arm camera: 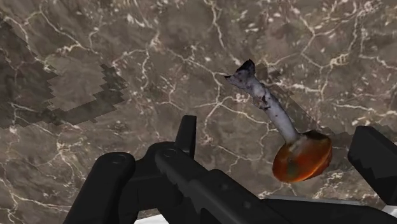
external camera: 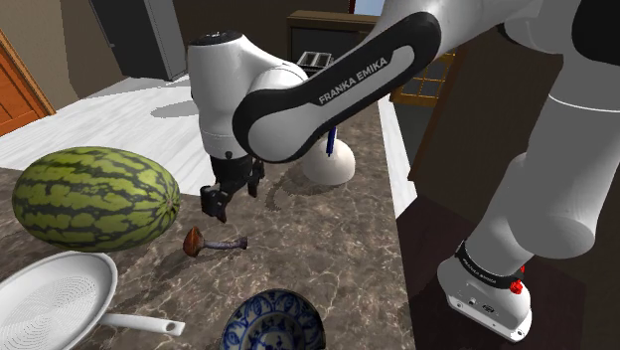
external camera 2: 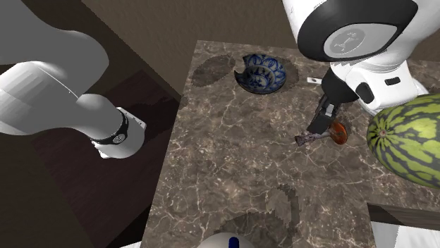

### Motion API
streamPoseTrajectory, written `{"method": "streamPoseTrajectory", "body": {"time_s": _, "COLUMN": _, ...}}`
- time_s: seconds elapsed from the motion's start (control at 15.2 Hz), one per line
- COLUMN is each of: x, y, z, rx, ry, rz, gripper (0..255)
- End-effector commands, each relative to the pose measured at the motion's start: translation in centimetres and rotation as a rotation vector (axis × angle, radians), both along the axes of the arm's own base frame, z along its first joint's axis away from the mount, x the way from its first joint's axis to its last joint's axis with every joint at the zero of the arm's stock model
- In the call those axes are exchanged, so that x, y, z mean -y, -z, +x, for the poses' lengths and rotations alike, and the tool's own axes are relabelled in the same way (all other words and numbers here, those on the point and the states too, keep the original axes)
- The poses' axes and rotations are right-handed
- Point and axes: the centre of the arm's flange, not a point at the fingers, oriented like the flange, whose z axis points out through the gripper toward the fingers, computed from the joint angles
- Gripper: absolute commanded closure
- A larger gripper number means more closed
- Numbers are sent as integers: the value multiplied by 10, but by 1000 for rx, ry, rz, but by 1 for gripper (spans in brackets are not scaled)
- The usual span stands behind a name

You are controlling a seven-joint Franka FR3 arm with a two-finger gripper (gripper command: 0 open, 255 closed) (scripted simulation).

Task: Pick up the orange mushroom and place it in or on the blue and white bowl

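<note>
Orange-capped mushroom (external camera: 204, 242) lies on its side on the marble counter (external camera: 338, 229), lower left of centre in the shoulder view, near the watermelon (external camera: 94, 197). Your gripper (external camera: 224, 199) hovers above it, fingers spread, touching nothing. It is probably light, soft and fragile, so pinch gently across the pale stem beside the cap.

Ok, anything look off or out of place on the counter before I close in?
The orange-capped mushroom with its pale stem: it lies tipped on its side on the brown marble counter, below the open black gripper. Nothing looks spilled, but the blue and white bowl's rim looks broken.
</note>
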Motion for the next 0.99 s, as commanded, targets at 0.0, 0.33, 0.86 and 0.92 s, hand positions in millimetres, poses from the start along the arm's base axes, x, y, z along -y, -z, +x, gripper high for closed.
{"method": "streamPoseTrajectory", "body": {"time_s": 0.0, "x": -1, "y": 9, "z": 2, "rx": 1, "ry": 0, "rz": 0, "gripper": 0}}
{"method": "streamPoseTrajectory", "body": {"time_s": 0.33, "x": -1, "y": 28, "z": 3, "rx": 1, "ry": 0, "rz": 0, "gripper": 0}}
{"method": "streamPoseTrajectory", "body": {"time_s": 0.86, "x": -1, "y": 28, "z": 3, "rx": 1, "ry": 0, "rz": 0, "gripper": 255}}
{"method": "streamPoseTrajectory", "body": {"time_s": 0.92, "x": -1, "y": 28, "z": 3, "rx": 1, "ry": 0, "rz": 0, "gripper": 255}}
